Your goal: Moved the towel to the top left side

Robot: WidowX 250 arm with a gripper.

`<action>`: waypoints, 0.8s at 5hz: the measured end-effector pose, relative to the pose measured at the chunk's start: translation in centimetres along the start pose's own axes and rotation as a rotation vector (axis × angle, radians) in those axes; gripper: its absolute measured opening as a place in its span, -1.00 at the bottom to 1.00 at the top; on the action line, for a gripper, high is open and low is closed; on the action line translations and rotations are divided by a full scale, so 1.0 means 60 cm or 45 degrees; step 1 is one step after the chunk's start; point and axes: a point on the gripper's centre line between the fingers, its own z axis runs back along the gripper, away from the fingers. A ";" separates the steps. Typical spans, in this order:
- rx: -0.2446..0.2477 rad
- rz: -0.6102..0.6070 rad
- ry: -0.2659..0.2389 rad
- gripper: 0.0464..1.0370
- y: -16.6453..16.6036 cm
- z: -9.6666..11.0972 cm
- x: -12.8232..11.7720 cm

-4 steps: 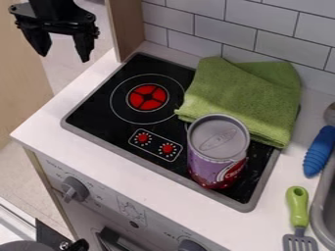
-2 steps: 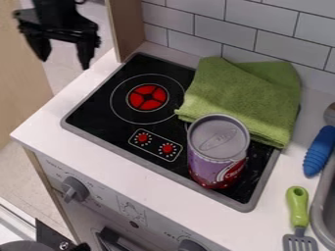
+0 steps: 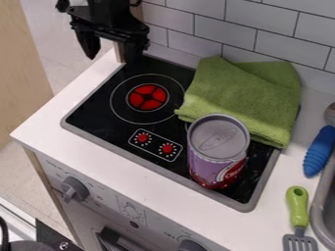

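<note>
My black gripper [image 3: 110, 58] hangs over the stove's upper-left corner, its two fingers spread apart with nothing between them. To its right, apart from it, the green towel [image 3: 245, 95] lies folded over the back right part of the black stove top [image 3: 98, 115], against the tiled wall. The towel's lower edge reaches behind the can.
A purple and red can [image 3: 218, 152] stands on the stove's front right, close to the towel. Right of the stove are a green-handled spatula [image 3: 298, 208], a blue-handled utensil [image 3: 319, 151] and the grey sink rim [image 3: 321, 211]. A wooden panel [image 3: 128, 24] rises behind the gripper.
The gripper has moved right, from beyond the counter's left edge to over the stove's back left corner. Towel and can have stayed put.
</note>
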 end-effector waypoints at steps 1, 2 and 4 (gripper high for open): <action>-0.014 -0.013 -0.080 0.29 -0.047 0.001 0.019; -0.014 -0.022 -0.001 -0.30 -0.097 -0.004 0.024; -0.072 -0.061 0.089 -0.98 -0.182 -0.038 0.023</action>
